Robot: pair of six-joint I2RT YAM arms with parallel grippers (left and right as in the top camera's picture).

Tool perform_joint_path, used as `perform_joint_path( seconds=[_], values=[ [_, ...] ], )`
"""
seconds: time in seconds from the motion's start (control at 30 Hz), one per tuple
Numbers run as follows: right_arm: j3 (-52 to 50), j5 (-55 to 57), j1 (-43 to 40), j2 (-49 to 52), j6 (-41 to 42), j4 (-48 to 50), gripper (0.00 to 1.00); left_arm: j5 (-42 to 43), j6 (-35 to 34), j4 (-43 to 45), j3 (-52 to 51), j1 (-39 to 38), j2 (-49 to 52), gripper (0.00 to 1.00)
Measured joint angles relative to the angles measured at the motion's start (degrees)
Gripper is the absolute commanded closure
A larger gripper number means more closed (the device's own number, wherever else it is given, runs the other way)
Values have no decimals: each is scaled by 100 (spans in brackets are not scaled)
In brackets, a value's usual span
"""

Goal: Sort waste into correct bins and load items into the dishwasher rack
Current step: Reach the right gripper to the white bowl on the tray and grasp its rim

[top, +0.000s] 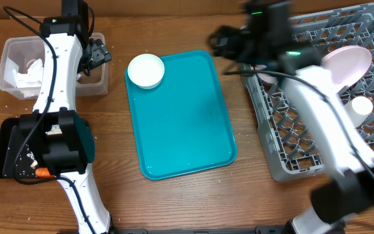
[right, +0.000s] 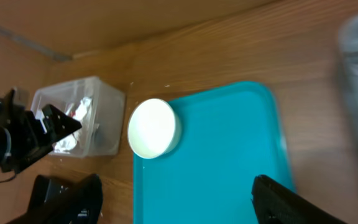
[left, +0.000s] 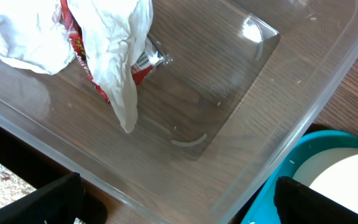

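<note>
A white bowl (top: 146, 70) sits on the far left corner of the teal tray (top: 180, 123). My left gripper (top: 96, 55) hangs open over the right end of the clear tub (top: 12, 58), nothing between its fingers (left: 48, 202). Inside the tub lie crumpled napkins (left: 114, 43) and a red foil wrapper (left: 82, 53). My right gripper (top: 221, 42) is open and empty above the tray's far right corner, facing the bowl (right: 154, 127). The grey rack (top: 279, 166) on the right holds the plate (top: 346, 64) and the cup (top: 361, 107). A carrot (top: 42, 173) and crumbs lie in the black tray (top: 4, 149).
The left arm passes over the right part of the black tray. The right arm stretches across the rack. A brown wall runs along the table's far edge. The tub's clear rim lies just below my left fingers.
</note>
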Motion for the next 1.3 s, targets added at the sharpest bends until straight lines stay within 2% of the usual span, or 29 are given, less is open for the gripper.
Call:
perform_joint_path(
  seconds=[0.1,0.27,0.57,0.83,0.97,1.03,1.13,1.3],
  values=[
    [-2,46,442,811,323,697,31,2,0,-2,0,0,0,0],
    [-20,90,960,2006,833,1604,33,2,0,0,0,0,0,0],
    [-63,210,1462,2874,1460,2594,39,2,0,0,0,0,0,0],
    [-63,791,1604,2975,1683,2476,44,2,0,-2,0,0,0,0],
    [-63,1056,1604,2975,1738,2315,58,2,0,0,0,0,0,0],
    [-61,1198,1593,2975,1751,2144,59,2,0,0,0,0,0,0],
    [-39,1360,1572,2975,1742,1582,61,2,0,0,0,0,0,0],
    [354,1456,1342,2975,1735,278,70,2,0,-2,0,0,0,0]
  ],
)
